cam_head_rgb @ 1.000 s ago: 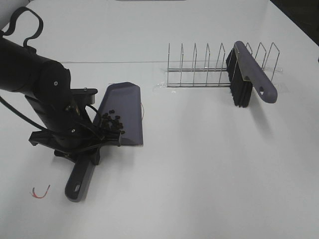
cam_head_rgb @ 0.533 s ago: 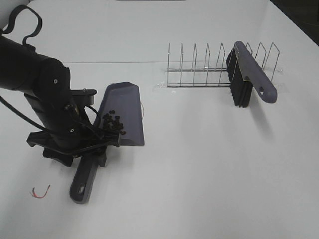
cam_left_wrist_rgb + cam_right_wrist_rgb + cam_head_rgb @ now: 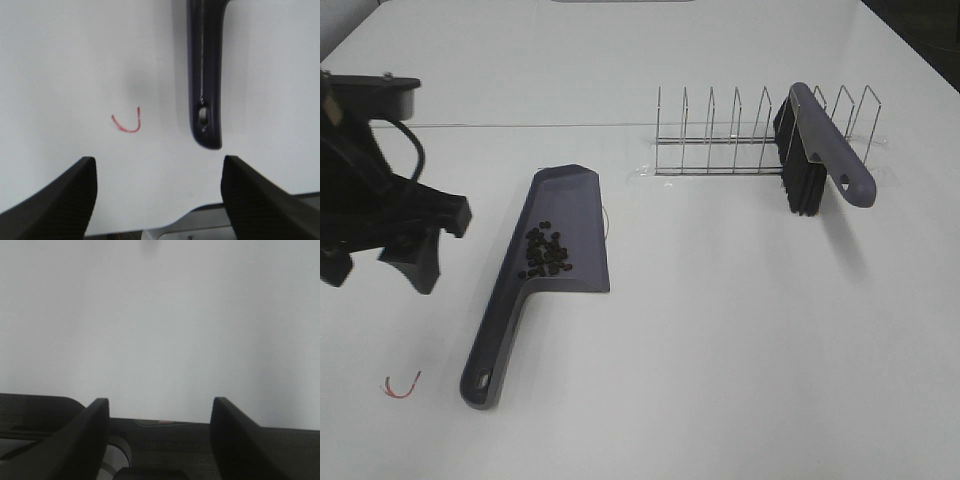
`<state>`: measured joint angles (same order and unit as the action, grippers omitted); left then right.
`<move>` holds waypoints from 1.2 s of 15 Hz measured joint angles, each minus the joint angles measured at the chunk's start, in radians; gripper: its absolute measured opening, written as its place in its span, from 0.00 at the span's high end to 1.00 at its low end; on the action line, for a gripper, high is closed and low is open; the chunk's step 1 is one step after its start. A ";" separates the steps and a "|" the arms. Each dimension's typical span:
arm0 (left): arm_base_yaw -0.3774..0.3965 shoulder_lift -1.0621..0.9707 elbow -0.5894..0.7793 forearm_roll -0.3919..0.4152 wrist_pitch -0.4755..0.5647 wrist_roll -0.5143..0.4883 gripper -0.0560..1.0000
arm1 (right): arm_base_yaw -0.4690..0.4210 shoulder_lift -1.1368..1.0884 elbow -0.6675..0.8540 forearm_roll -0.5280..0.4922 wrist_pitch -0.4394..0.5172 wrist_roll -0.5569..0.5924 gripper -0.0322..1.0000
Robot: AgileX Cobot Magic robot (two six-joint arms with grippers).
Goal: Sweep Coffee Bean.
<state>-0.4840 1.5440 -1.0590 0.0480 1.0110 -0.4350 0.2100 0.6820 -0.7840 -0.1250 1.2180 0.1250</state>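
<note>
Lifted clear of the dustpan (image 3: pixel 555 235), the left gripper (image 3: pixel 157 192) now hangs near the counter's (image 3: pixel 720 350) left edge, fingers (image 3: pixel 60 195) spread and empty. Right gripper (image 3: pixel 157 432) fingers (image 3: pixel 80 435) stand apart, holding nothing. Coffee bean (image 3: pixel 546 252) sits clustered inside the dustpan.

Lab bench, bare white table (image 3: pixel 720 350), robot arm (image 3: pixel 370 210)

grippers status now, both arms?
Left gripper: open, empty, off the dustpan.
Right gripper: open, holding nothing.
</note>
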 joint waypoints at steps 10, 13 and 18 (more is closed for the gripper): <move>0.000 -0.718 0.362 0.012 0.201 0.045 0.32 | 0.000 -0.243 0.244 0.056 -0.100 -0.008 0.40; 0.000 -1.011 0.444 -0.009 0.206 0.169 0.32 | 0.000 -0.323 0.261 0.089 -0.128 -0.062 0.40; 0.000 -1.345 0.510 -0.061 0.150 0.315 0.32 | 0.000 -0.452 0.263 0.108 -0.145 -0.125 0.40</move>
<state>-0.4840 0.1990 -0.5490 -0.0130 1.1610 -0.1200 0.2100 0.2300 -0.5210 -0.0170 1.0730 0.0000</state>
